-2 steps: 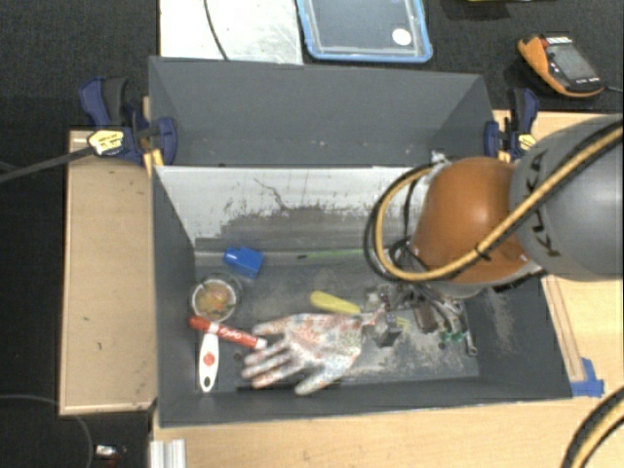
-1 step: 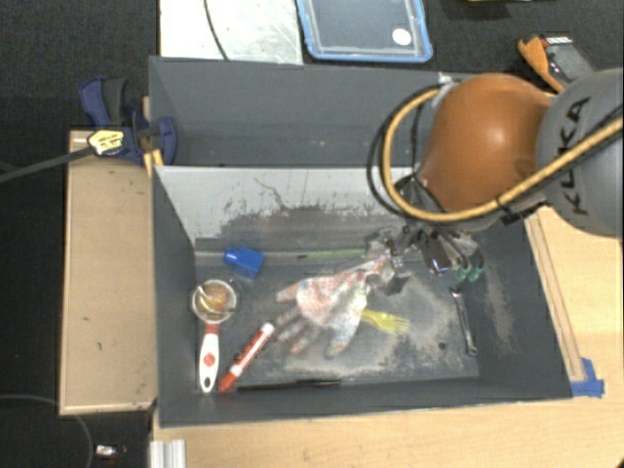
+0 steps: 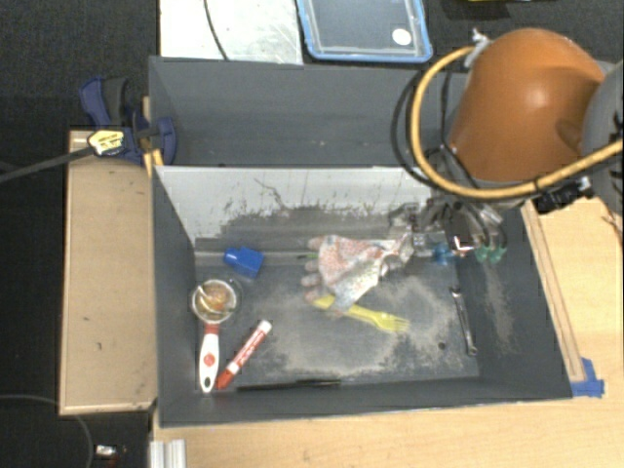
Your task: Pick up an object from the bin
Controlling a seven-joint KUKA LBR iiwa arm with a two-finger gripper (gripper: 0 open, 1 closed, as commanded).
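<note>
Orange wrist cover (image 3: 522, 105) on the arm bulks over the right rear corner of the grey bin (image 3: 292, 115), and below it the gripper (image 3: 424, 237) sits low by the rear wall, at the right tip of a crumpled patterned cloth (image 3: 346, 263). Whether it is clenched or released I cannot tell, since its end is lost among cables and dark metal. The cloth lies mid-bin, pale with reddish and bluish print, bunched and soft, one corner drawn out toward the gripper. This looks like the grasping step at that corner. The next move would call for a firm pinch on the fabric and a straight lift, as limp cloth may slip or drag its neighbour. A yellow plastic piece (image 3: 378, 318) lies just in front, partly under the cloth's edge. Well apart to the left lie a red-handled utensil (image 3: 208, 344) with a round head, a red marker (image 3: 246, 351) and a blue block (image 3: 244, 259).
</note>
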